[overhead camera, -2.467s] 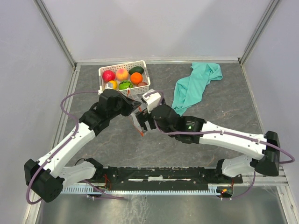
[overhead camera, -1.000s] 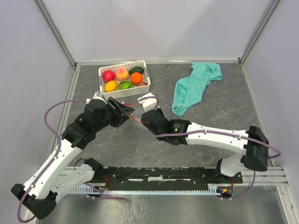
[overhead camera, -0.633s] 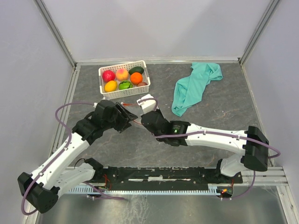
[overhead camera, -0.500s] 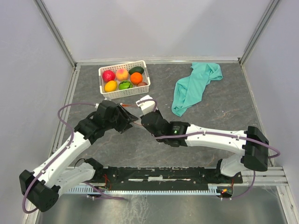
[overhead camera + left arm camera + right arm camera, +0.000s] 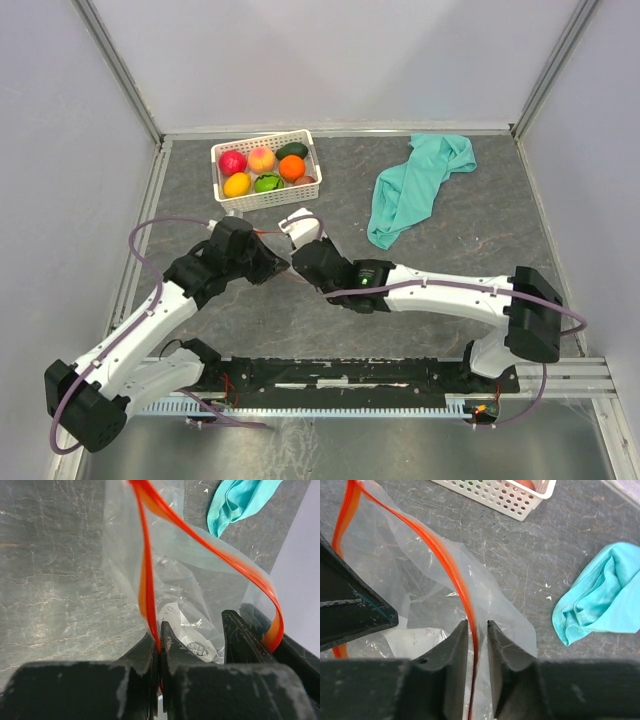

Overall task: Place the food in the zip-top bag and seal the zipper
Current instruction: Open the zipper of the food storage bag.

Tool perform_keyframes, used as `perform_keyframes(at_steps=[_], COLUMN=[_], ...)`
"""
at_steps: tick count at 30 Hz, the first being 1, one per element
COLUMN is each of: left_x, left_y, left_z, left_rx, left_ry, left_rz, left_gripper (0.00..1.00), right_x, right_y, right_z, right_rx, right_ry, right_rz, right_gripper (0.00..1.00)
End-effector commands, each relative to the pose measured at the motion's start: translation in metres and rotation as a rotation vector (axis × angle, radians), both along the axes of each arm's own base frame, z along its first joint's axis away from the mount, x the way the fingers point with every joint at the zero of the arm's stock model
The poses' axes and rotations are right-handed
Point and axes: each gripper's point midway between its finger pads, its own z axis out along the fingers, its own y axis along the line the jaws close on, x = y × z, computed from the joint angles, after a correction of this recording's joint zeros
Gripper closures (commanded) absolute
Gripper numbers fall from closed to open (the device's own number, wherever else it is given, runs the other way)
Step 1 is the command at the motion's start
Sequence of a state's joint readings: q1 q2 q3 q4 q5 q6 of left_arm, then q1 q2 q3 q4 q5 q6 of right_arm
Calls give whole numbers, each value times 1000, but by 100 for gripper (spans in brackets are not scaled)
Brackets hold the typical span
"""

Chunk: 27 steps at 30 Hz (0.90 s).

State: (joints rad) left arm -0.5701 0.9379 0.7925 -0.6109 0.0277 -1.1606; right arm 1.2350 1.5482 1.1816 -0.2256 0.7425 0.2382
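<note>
The food (image 5: 291, 167) is contained in the basket (image 5: 270, 198), far left. Near of it, the zipper (image 5: 145, 580) of the bag (image 5: 190, 585) is clamped by the fully closed left gripper (image 5: 159, 639). Further right, the zipper is straddled, unpinched, by the slightly parted right gripper (image 5: 477, 627).

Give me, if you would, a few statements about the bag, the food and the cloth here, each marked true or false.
The food all sits in the white basket. True.
The zip-top bag is sealed. False: its zipper gapes in an open loop.
The left fingers are shut on the zipper. True.
The teal cloth lies in the basket. False: it lies on the table, right of the basket in the top view.
</note>
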Motion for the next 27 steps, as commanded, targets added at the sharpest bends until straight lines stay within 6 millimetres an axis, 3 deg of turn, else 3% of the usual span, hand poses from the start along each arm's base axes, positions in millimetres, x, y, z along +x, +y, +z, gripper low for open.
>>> perform_keyframes(at_steps=[1, 7, 12, 14, 17, 20, 23, 27], left_x=[12, 17, 20, 21, 20, 19, 17, 18], left_y=[0, 1, 3, 3, 5, 8, 9, 3], left_z=[25, 34, 41, 42, 40, 34, 26, 22], left_rx=[69, 143, 181, 195, 218, 226, 208, 167], left_ry=[-131, -173, -210, -222, -216, -191, -156, -127], left_rz=[-82, -144, -172, -189, -202, -180, -145, -122], left_gripper=[97, 97, 97, 97, 97, 89, 70, 57], right_x=[2, 8, 21, 27, 34, 36, 37, 38], right_y=[19, 23, 20, 16, 8, 6, 6, 8], right_z=[28, 31, 29, 27, 26, 31, 33, 33], right_rx=[29, -10, -27, -29, -23, -11, 19, 98], right_ry=[-7, 13, 44, 56, 57, 45, 41, 39], right_rz=[31, 15, -24, -50, -90, -111, -131, -175], right_gripper=[65, 47, 46, 53, 74, 91, 97, 98])
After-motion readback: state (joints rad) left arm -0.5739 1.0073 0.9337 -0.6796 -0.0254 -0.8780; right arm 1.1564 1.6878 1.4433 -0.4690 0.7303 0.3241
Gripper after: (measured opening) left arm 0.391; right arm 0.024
